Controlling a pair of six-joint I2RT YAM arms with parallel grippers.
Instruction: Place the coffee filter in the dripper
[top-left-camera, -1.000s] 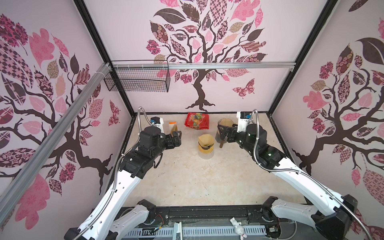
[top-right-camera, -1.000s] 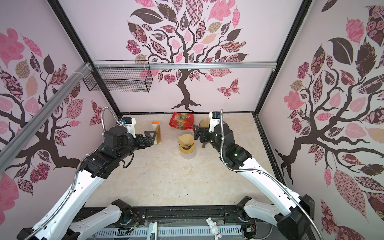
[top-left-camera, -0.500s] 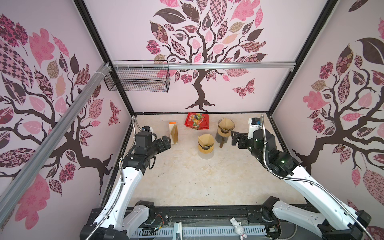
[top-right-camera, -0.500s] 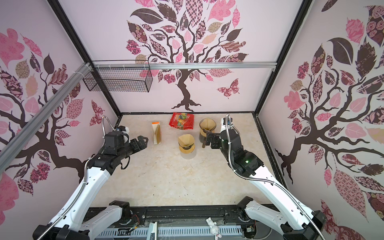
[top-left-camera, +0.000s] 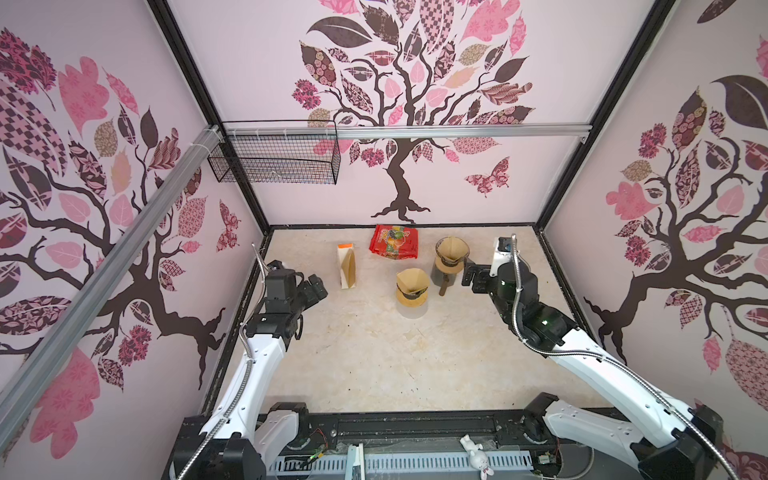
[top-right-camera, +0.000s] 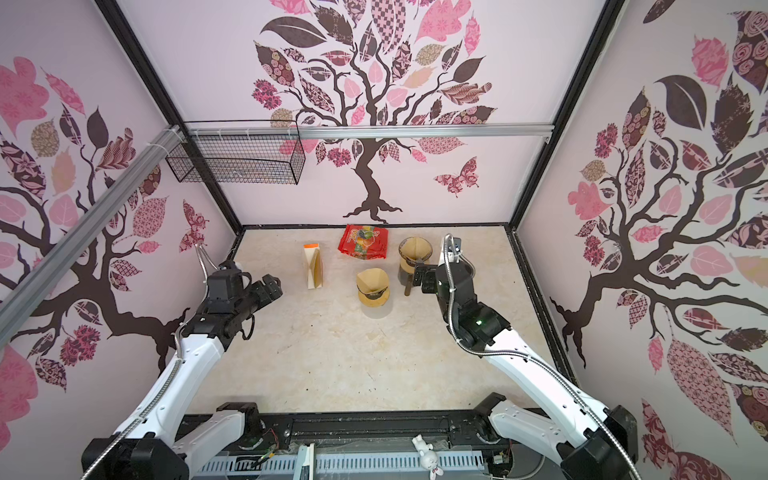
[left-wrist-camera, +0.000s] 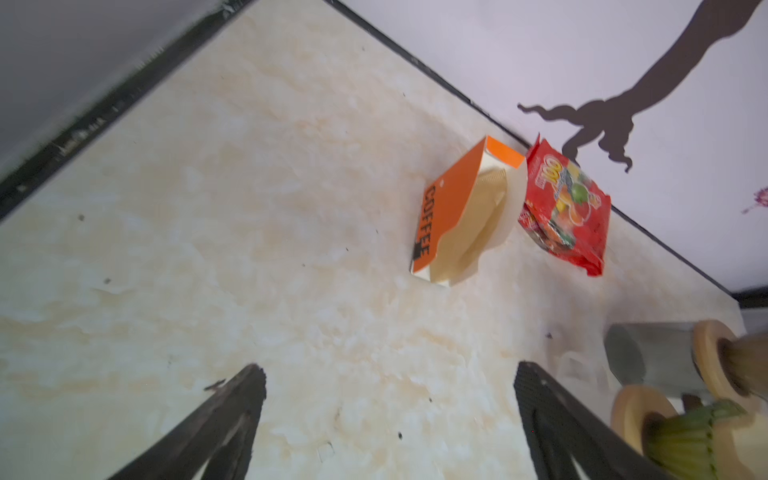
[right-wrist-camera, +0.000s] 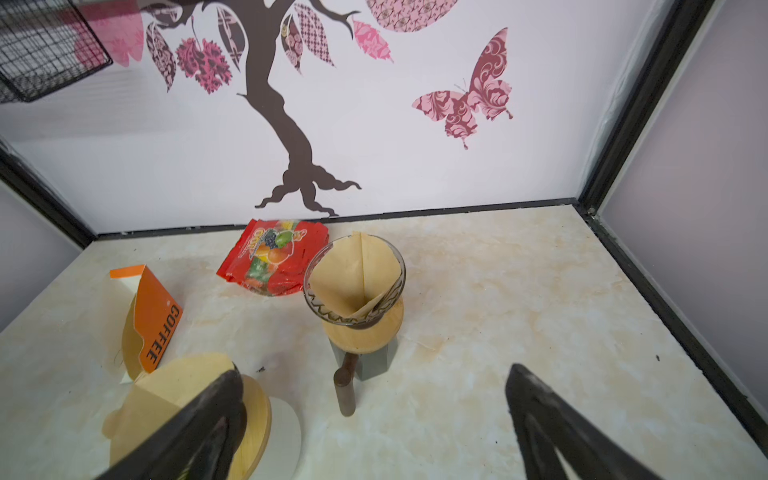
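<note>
Top views: we look down from overhead toward the back wall (top-left-camera: 457, 195), sharing the whole surface (top-left-camera: 374, 353). Wrist views: we sit low, close over it, facing that wall.

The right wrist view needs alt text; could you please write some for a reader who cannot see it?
A glass dripper holding a brown paper filter stands on the pale table, ahead of the open right gripper. A second filter-lined dripper, an orange coffee filter box and a red snack bag sit nearby.
</note>
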